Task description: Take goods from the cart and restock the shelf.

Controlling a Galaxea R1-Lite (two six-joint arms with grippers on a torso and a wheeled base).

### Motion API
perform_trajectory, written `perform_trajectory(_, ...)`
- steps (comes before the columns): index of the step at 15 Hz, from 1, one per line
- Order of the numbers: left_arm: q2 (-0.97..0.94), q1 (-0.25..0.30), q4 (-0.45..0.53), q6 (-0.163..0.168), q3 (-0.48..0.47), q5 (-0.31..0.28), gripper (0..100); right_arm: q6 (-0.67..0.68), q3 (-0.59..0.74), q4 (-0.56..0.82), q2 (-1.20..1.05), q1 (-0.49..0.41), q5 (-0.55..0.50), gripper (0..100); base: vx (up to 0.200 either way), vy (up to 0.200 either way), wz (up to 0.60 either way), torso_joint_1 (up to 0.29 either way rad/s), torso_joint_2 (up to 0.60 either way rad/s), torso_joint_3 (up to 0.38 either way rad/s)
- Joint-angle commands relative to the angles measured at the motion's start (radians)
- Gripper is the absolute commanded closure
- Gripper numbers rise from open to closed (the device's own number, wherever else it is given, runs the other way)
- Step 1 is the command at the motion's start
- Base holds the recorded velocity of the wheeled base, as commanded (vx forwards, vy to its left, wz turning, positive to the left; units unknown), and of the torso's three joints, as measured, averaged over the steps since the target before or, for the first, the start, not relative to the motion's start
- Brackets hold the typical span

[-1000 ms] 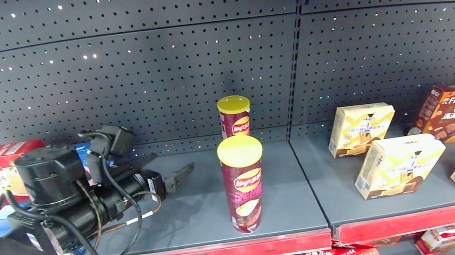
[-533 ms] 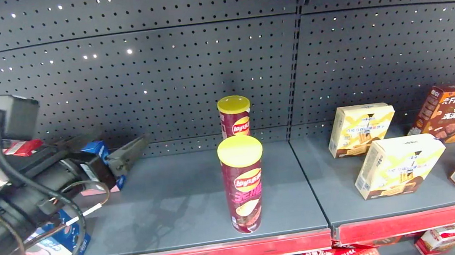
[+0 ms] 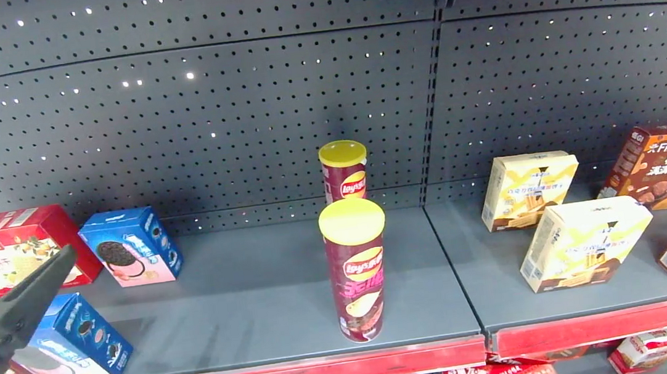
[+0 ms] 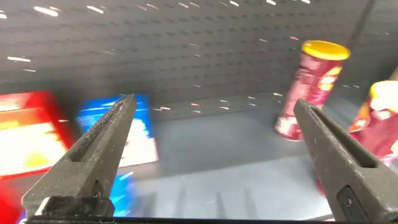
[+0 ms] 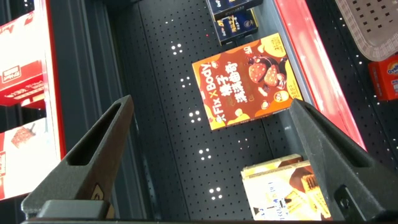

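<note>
- Standing upright on the shelf (image 3: 247, 307), the front chip can (image 3: 356, 271) sat near the red front lip, with the rear chip can (image 3: 343, 170) directly behind it by the back panel.
- The left end effector (image 3: 22, 247) hung at the shelf's left end, jaws spread wide and holding nothing, close beside the front blue box (image 3: 80, 340) and the red box (image 3: 35, 234).
- The right end effector (image 5: 210, 104) was likewise spread and empty, facing a brown box (image 5: 249, 87) on shelving.
- Judgement: no stock was in hand, so a fresh item from the cart was required next.
- Risk: a careless swing of the left arm could clip the front blue box, which sat at the lip, and push it off.
- Risk: the front chip can, tall and narrow, would topple if brushed during placement of the next item.
</note>
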Motion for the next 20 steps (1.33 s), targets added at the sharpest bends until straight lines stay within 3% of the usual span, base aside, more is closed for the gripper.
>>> perform_trajectory(1,-0.191,0.069,0.003,0.033,0.108,0.007,0,-0.001,0.0,-0.001,0.001,0.0,0.0,0,0.0,0.0,0.0,0.0,0.0,0.0)
perform_trajectory(5,-0.481,0.117,0.172,0.038,0.254,0.047,0,0.0,0.0,-0.001,0.0,0.0,0.0,0,0.0,0.0,0.0,0.0,0.0,0.0)
perform_trajectory(7,-0.687,0.124,0.401,0.036,0.264,0.113,0,0.0,0.0,-0.001,0.0,0.0,0.0,0,0.0,0.0,0.0,0.0,0.0,0.0)
perform_trajectory(9,-0.713,0.117,0.431,0.035,0.289,0.153,0,0.0,0.0,-0.001,0.001,0.0,0.0,0,0.0,0.0,0.0,0.0,0.0,0.0)
perform_trajectory(11,-0.777,0.098,0.542,0.035,0.293,0.188,0,0.0,0.0,-0.001,0.001,0.0,0.0,0,0.0,0.0,0.0,0.0,0.0,0.0)
perform_trajectory(13,-0.86,0.086,0.635,0.035,0.293,0.195,0,0.0,0.0,-0.001,0.001,0.0,0.0,0,0.0,0.0,0.0,0.0,0.0,0.0)
perform_trajectory(15,-0.875,0.084,0.666,0.033,0.293,0.196,0,0.0,0.0,-0.001,0.001,0.0,0.0,0,0.0,0.0,0.0,0.0,0.0,0.0)
perform_trajectory(18,-0.878,0.086,0.707,0.033,0.293,0.15,0,-0.001,0.0,-0.001,0.001,0.0,0.0,0,0.0,0.0,0.0,0.0,0.0,0.0)
perform_trajectory(20,-0.88,0.086,0.74,0.036,0.281,-0.069,0,0.0,0.0,-0.001,0.001,0.0,0.0,0,0.0,0.0,0.0,0.0,0.0,0.0)
